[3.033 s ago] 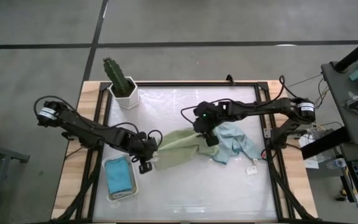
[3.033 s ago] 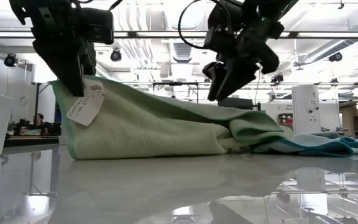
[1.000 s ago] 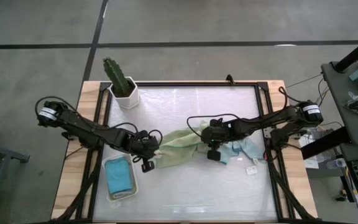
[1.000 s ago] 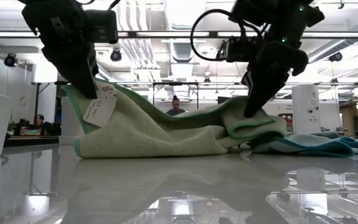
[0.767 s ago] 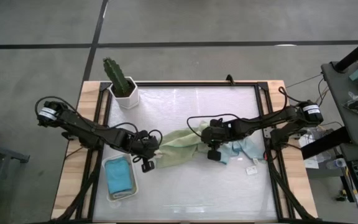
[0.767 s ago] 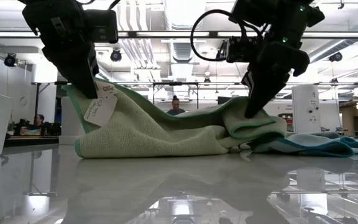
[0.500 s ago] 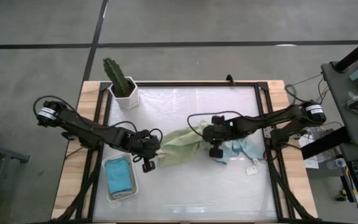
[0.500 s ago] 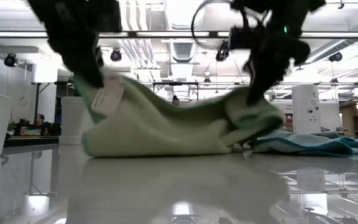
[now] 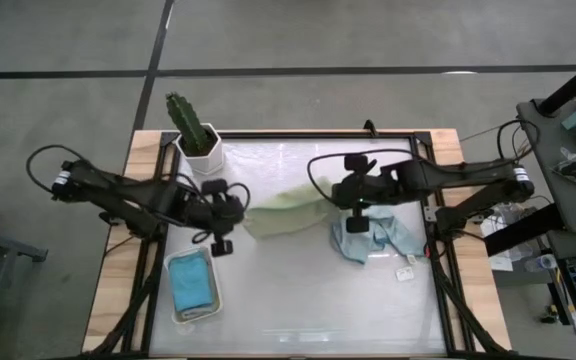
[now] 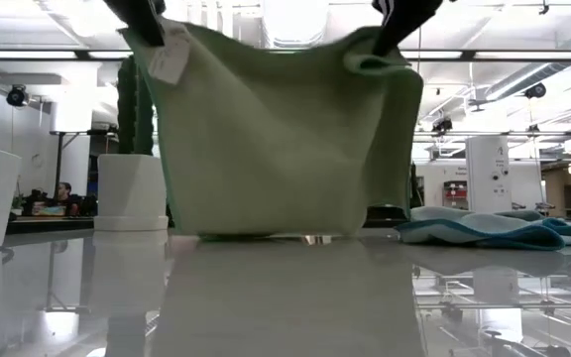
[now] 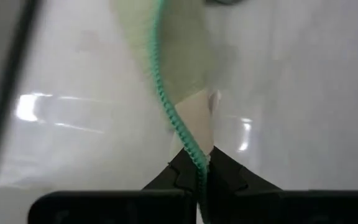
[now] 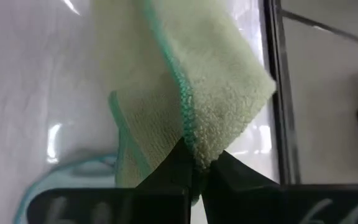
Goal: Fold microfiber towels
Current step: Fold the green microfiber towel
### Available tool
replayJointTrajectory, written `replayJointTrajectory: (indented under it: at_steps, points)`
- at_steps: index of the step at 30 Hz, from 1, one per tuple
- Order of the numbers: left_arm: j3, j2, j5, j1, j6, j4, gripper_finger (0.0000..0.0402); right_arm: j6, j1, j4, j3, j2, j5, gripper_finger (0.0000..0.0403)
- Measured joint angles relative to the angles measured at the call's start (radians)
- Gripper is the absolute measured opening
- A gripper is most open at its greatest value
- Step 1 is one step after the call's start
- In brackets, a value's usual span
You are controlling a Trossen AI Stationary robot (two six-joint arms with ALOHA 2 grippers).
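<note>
Sage green towel (image 10: 285, 129) hung taut, left jaws (image 11: 199, 177) and right jaws (image 12: 194, 163) clenched on 2 top corners, bottom edge seemingly grazing table (image 9: 298, 290).

Both arms have risen and moved toward the cactus side, lifting the sage green towel (image 10: 285, 129) off the surface so it hangs spread between the left tool (image 9: 236, 207) and right tool (image 9: 330, 196)

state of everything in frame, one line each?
Left gripper: shut on green towel corner.
Right gripper: shut on the opposite corner.
Green towel: lifted, hanging spread between both grippers, lower edge near the table.
Blue towel: crumpled on table, unfolded.
Teal towel: folded, in the tray.
Tray: holds the teal towel.
Cactus pot: upright.
</note>
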Motion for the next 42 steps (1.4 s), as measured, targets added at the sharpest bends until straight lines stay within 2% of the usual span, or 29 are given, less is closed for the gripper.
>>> replayJointTrajectory:
  at_steps: [5, 8, 11, 17, 21, 27, 31, 39, 42]
  points:
    - [0.059, -0.053, -0.143, 0.001, 0.014, -0.11, 0.0, -0.092, -0.004, -0.048, 0.03, 0.0, -0.123, 0.0008]
    - [0.059, -0.095, -0.207, 0.006, 0.08, -0.119, 0.0, -0.116, -0.022, -0.033, 0.029, 0.009, -0.078, 0.0008]
    - [0.059, -0.127, -0.224, 0.029, 0.103, -0.118, 0.0, -0.148, -0.06, -0.026, 0.019, 0.027, -0.02, 0.0008]
    - [0.03, -0.176, -0.232, 0.084, 0.122, -0.162, 0.0, -0.22, -0.157, -0.008, 0.013, 0.081, -0.02, 0.0008]
    - [0.002, -0.191, -0.252, 0.141, 0.173, -0.177, 0.0, -0.289, -0.228, 0.084, 0.011, 0.118, -0.005, 0.0008]
    - [0.003, -0.185, -0.358, 0.199, 0.21, -0.207, 0.0, -0.365, -0.31, 0.167, 0.011, 0.141, 0.047, 0.0008]
    - [-0.003, -0.182, -0.345, 0.196, 0.208, -0.213, 0.0, -0.328, -0.326, 0.128, 0.011, 0.142, 0.003, 0.0008]
    - [-0.058, -0.141, -0.196, 0.173, 0.165, -0.15, 0.0, -0.227, -0.313, 0.102, -0.034, 0.142, -0.164, 0.0008]
    - [-0.103, -0.11, -0.145, 0.149, 0.131, -0.145, 0.0, -0.19, -0.295, 0.104, -0.085, 0.142, -0.18, 0.0008]
